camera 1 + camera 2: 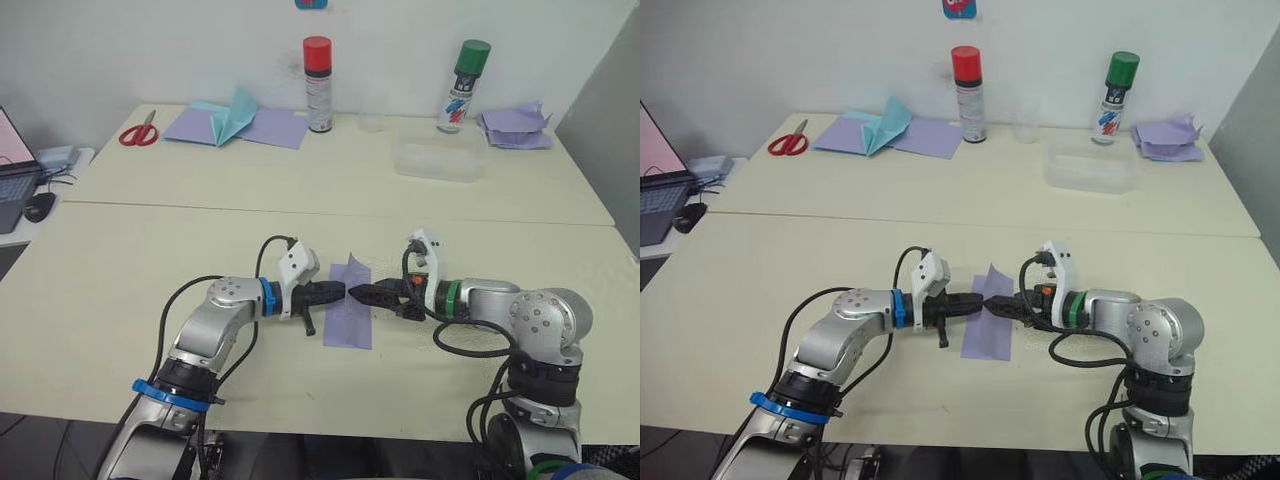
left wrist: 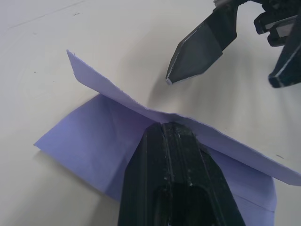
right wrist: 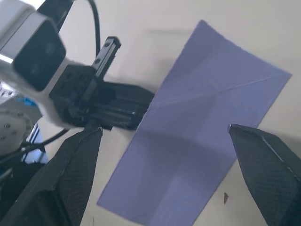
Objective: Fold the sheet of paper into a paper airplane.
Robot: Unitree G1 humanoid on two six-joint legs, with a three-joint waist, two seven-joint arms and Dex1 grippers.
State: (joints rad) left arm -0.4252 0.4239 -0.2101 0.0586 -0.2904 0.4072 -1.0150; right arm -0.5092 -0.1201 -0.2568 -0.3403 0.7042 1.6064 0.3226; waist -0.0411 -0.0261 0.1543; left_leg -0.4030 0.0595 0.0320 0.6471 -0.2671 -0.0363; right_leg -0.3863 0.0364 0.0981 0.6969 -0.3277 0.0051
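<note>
While left gripper (image 1: 338, 292) pinches raised flap of sheet of paper (image 1: 349, 318), right gripper (image 3: 164, 174), spread apart, should close its fingers on that flap.

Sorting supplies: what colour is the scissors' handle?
Red; the scissors show best in the left eye view.

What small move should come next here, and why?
Probably move the right gripper in and close it on the paper's raised flap. The left gripper is shut at the paper's flap, which stands up off the table, while the right fingers are open and straddle the sheet, holding nothing. Closing would give it a hold on the flap.
</note>
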